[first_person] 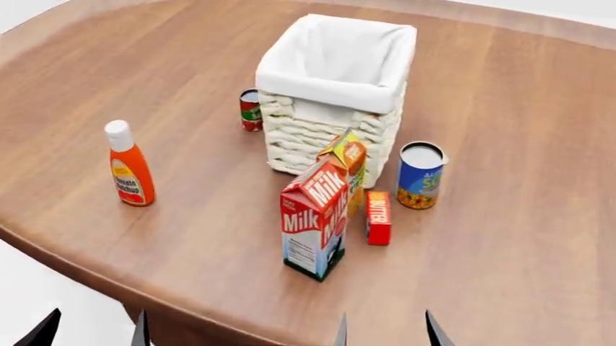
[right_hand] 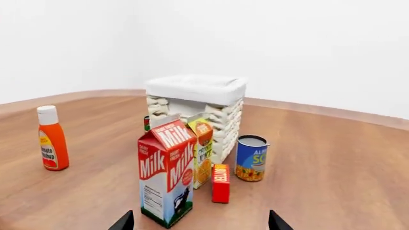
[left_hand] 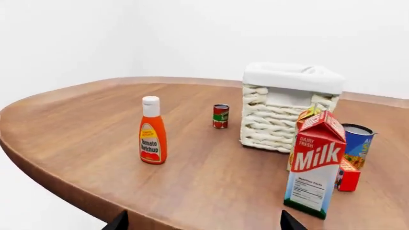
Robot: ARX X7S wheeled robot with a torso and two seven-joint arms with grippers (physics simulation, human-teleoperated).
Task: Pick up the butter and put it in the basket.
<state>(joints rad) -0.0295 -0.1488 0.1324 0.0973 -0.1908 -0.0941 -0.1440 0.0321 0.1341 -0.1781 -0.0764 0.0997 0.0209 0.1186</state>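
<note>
On a round wooden table [first_person: 520,108], the butter [first_person: 379,217] stands on edge just beside the milk carton [first_person: 313,220], in front of the cloth-lined wicker basket [first_person: 332,97] and near a blue can [first_person: 420,175]. An orange juice carton [first_person: 348,169] stands between milk and basket. A ketchup bottle [first_person: 128,164] stands well apart at left; a small red can [first_person: 250,109] sits beside the basket. The left gripper [first_person: 91,328] and right gripper [first_person: 385,331] hang at the table's near edge, each with fingertips spread apart, holding nothing.
</note>
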